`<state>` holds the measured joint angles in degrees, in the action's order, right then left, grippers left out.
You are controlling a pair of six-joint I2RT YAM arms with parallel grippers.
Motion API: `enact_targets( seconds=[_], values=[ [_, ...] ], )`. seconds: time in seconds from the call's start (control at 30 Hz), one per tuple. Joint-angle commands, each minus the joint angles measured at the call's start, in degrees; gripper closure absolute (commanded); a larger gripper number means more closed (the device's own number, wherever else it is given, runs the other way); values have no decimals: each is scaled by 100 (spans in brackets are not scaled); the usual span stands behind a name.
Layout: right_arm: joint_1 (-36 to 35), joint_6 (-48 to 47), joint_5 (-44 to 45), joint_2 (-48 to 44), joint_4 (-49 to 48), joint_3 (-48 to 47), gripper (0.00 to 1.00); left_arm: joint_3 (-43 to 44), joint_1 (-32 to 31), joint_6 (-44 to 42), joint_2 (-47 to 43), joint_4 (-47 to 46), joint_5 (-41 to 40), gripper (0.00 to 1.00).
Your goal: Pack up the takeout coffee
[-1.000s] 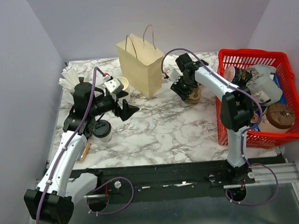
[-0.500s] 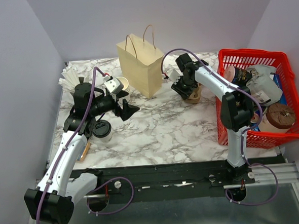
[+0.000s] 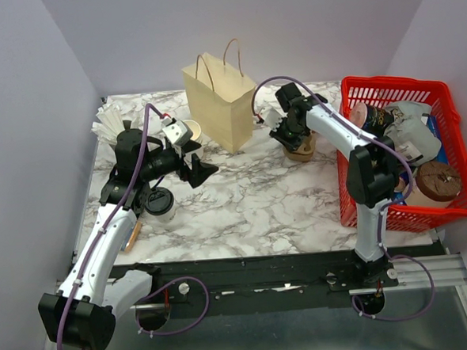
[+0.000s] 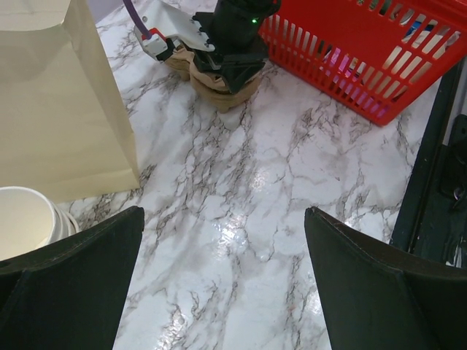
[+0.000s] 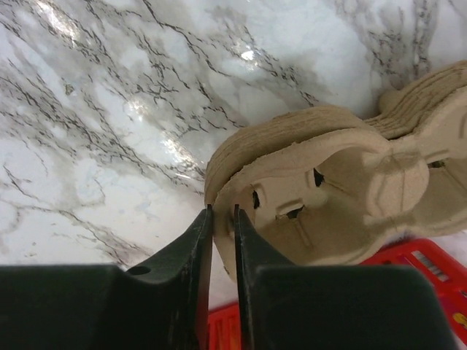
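Note:
The takeout coffee (image 3: 159, 202), a small white cup with a black lid, stands on the marble beside my left arm. My left gripper (image 3: 204, 170) hangs open over bare marble (image 4: 223, 211), right of that cup and in front of the paper bag (image 3: 221, 104). A stack of brown pulp cup carriers (image 3: 304, 150) sits between the bag and the red basket. My right gripper (image 5: 223, 210) is over the stack, and its jaws pinch the rim of the top carrier (image 5: 343, 197). The left wrist view shows the same stack (image 4: 219, 95) under the right wrist.
A red basket (image 3: 394, 82) with several packaged items fills the right side. Lidless white cups (image 4: 25, 219) are stacked left of the bag (image 4: 58, 102). Paper packets (image 3: 107, 123) lie at the back left corner.
The right gripper's jaws have narrowed onto the top carrier's rim. The left arm has not moved.

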<state>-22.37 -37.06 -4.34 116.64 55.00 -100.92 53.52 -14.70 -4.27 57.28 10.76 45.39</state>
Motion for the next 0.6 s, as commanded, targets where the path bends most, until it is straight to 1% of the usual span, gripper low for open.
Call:
enact_targets(
  seconds=[0.0,0.17,0.23,0.33,0.37,0.57],
  values=[
    [40,-310,398,-414,-271,117,79,-105,28,84,-6,-233,-39,1],
    [40,-442,407,-607,-332,222,82,-140,37,128,-6,-320,-30,1],
    [40,-469,583,-651,-350,231,84,-166,28,155,-15,-329,-30,1],
    [40,-565,723,-721,-420,240,92,-192,28,181,-24,-382,-21,1],
    [40,-574,794,-739,-481,240,99,-201,28,190,-32,-408,-21,1],
    [40,-838,1391,-906,-947,214,99,-245,37,243,-24,-505,-12,1]
  ],
)
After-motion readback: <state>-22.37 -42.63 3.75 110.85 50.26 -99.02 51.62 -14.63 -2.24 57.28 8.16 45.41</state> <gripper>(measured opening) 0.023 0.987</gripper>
